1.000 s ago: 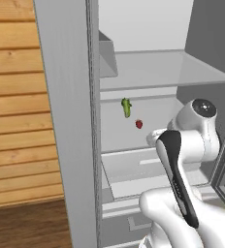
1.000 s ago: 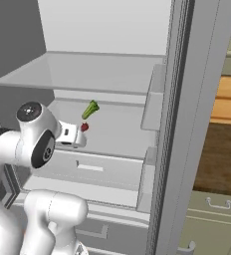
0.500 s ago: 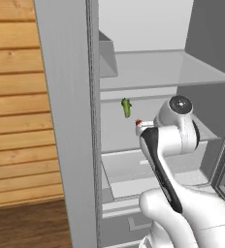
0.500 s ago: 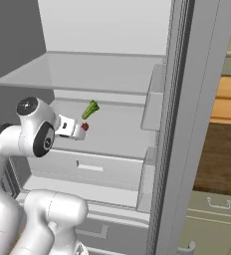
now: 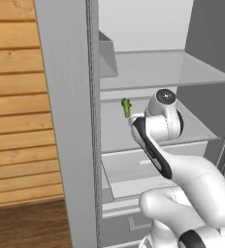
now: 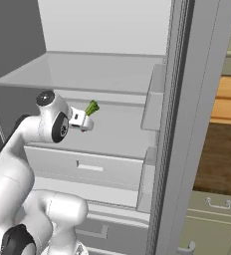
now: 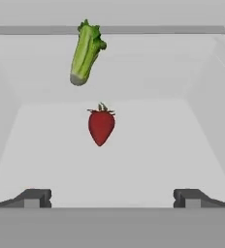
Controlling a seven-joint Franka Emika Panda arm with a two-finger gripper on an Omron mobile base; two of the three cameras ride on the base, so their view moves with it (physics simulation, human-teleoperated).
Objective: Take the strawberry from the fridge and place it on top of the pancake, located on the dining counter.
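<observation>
Hand view puts the strawberry (image 7: pixel 101 126) straight ahead of the gripper (image 7: pixel 109 197), a little toward the left fingertip's side of the midline, lying on the pale shelf floor of the fridge (image 7: pixel 201 121) with its leafy cap pointing away from the hand. The two fingertips (image 7: pixel 32 197) stand wide apart at the bottom of that picture and hold nothing; the berry is still well ahead of them, not between them. Beyond it and slightly to the left lies a green celery-like stalk (image 7: pixel 85 52), apart from the berry.

From the left base view the wrist is inside the open fridge (image 5: pixel 148 72) at the middle shelf, with the green stalk (image 5: pixel 126 106) just past the hand; the right base view shows the same stalk (image 6: pixel 91 107) beyond the hand's front.

The step in hand looks like the final reach before the grasp. To do it well, I judge the hand should shift a touch toward the berry's side so it sits midway between the tips, then advance straight until the tips flank its widest part, stopping short of the stalk. The berry is tiny against the open span, so closing should be slow and centred; an off-centre pinch could squirt it sideways along the smooth shelf.
</observation>
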